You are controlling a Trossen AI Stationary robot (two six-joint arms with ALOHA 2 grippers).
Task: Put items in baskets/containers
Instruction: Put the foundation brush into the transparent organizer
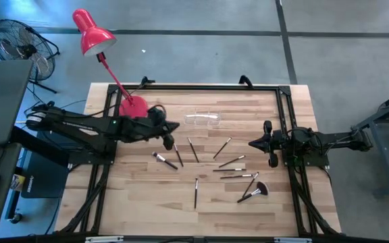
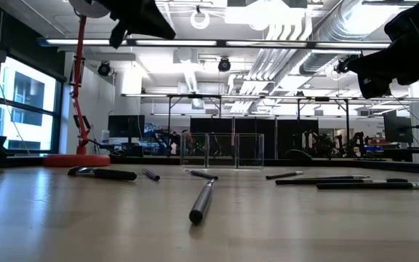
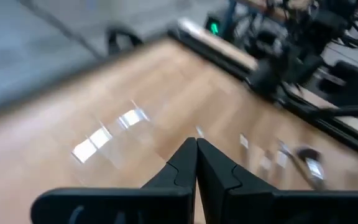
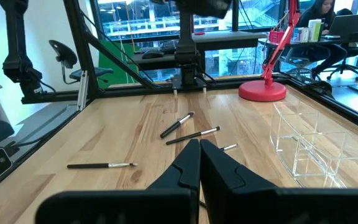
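High view: the left gripper point(image 1: 173, 127) hangs with its jaws pinched together and nothing between them, and the brushes point(image 1: 218, 165) are scattered just beyond and below its tip across the table point(image 1: 147, 202). The clear holder point(image 1: 203, 119) sits just ahead of it, toward the far edge, with the lamp point(image 1: 133, 106) base right behind the arm. The right gripper point(image 1: 254, 144) waits opposite, also closed and empty, with the nearest brushes just off its tip.

My worry is the holder. It is nearly invisible against the wood, so a reach could clip it and shove it. The brushes are thin and round, so a closing pinch could roll one away, and the fan brush point(image 1: 255, 191) lies touching another.
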